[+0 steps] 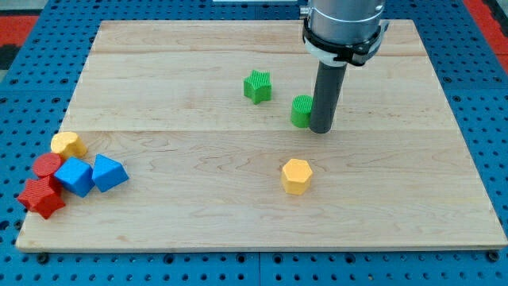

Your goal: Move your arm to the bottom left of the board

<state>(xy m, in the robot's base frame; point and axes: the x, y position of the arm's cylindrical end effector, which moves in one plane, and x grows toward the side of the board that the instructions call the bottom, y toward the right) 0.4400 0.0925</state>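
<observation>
My tip (pixel 321 129) rests on the wooden board (pixel 238 214) right of the middle, touching the right side of a green block (pixel 301 111) that the rod partly hides. A green star block (pixel 257 86) lies up and left of it. A yellow hexagon block (pixel 296 175) lies below the tip. At the board's bottom left a cluster holds a yellow block (pixel 68 144), a red round block (pixel 47 166), a red block (pixel 40 197) and two blue blocks (pixel 75 175) (pixel 109 172). The tip is far right of this cluster.
The board lies on a blue pegboard table (pixel 476 103). The arm's grey wrist (pixel 344 24) hangs over the board's top right.
</observation>
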